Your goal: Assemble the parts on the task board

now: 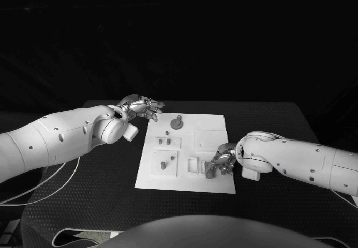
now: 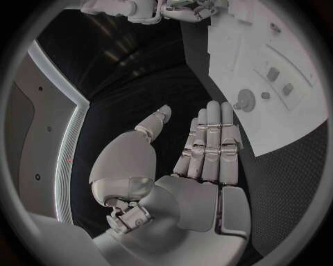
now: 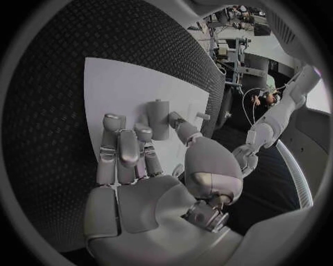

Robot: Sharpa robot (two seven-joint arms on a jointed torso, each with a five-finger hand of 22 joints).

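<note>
The white task board lies mid-table. On it are a round part with a knob, small pieces and a peg. My left hand hovers off the board's far left corner; in the left wrist view this hand is flat with straight fingers, holding nothing, and the round part lies beyond it. My right hand is over the board's near right area. There a grey cylindrical part stands between the thumb and fingers; whether they touch it is unclear.
The black table surrounds the board, with cables trailing off its left side. Upright pieces stand close to my right hand. The right hand also appears far across the board in the left wrist view.
</note>
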